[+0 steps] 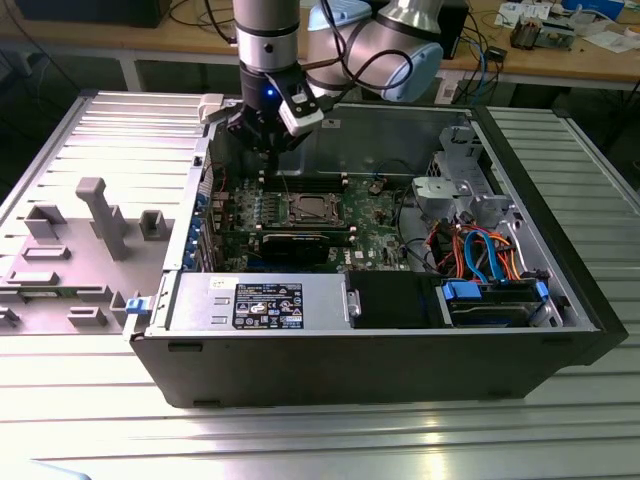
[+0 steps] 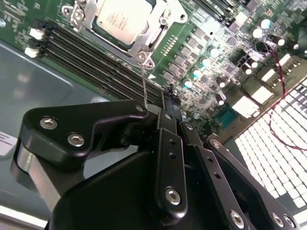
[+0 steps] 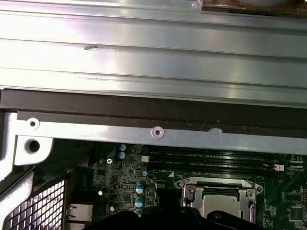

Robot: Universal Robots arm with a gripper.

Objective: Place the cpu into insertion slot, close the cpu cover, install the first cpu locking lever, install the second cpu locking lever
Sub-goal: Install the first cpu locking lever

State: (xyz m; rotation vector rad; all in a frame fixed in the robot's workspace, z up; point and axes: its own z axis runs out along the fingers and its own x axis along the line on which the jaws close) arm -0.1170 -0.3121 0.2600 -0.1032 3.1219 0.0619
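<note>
My gripper [image 1: 265,148]: over the back of the circuit board [image 1: 375,235], on the exterior view's left of the open computer case [image 1: 400,350]; in the second wrist view the fingers [image 2: 165,115] are drawn together, and I cannot tell whether they pinch anything.
Chip [image 2: 122,19]: seated in the socket [image 1: 288,208], lying flat with its metal top up; it is square, with edges parallel to the case walls.
Cover [image 2: 153,36]: down flat, framing the chip.
Thin wire lever [image 2: 144,81]: standing up from the socket corner, just beside my fingertips.
Writing: faint print on the chip top; a black-and-white sticker [image 1: 270,305] on the grey box at the case front.
</note>
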